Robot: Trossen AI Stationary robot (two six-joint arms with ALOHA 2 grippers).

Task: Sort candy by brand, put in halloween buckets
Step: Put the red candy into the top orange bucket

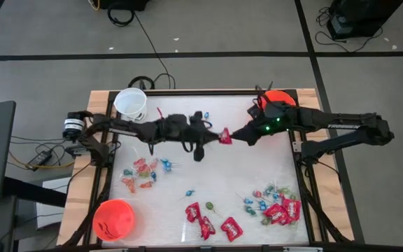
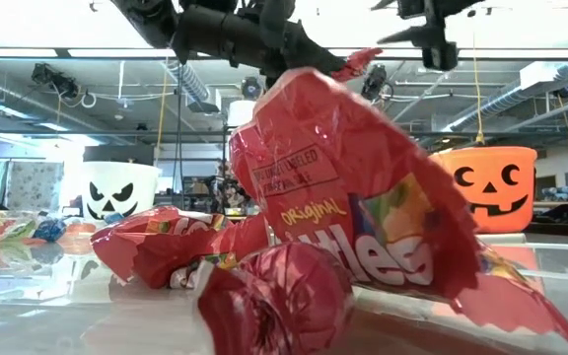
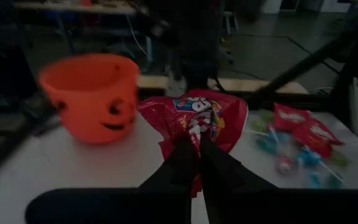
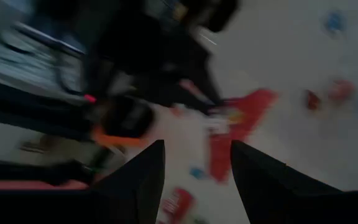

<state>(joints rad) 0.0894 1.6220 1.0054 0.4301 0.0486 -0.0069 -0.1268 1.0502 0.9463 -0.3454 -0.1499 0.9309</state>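
Candy first, front of the table: three red packets (image 1: 207, 220) near the middle, a heap of red packets and lollipops (image 1: 275, 208) toward the right, a small mixed cluster (image 1: 140, 173) on the left. Buckets, three total: one orange bucket (image 1: 114, 219) front left, a white bucket (image 1: 131, 103) back left, another orange bucket (image 1: 277, 99) back right. Mid-table, the left gripper (image 3: 199, 163) is pinched tight on one red packet (image 3: 194, 119). The right gripper (image 4: 197, 158) sits spread, just beside that packet.
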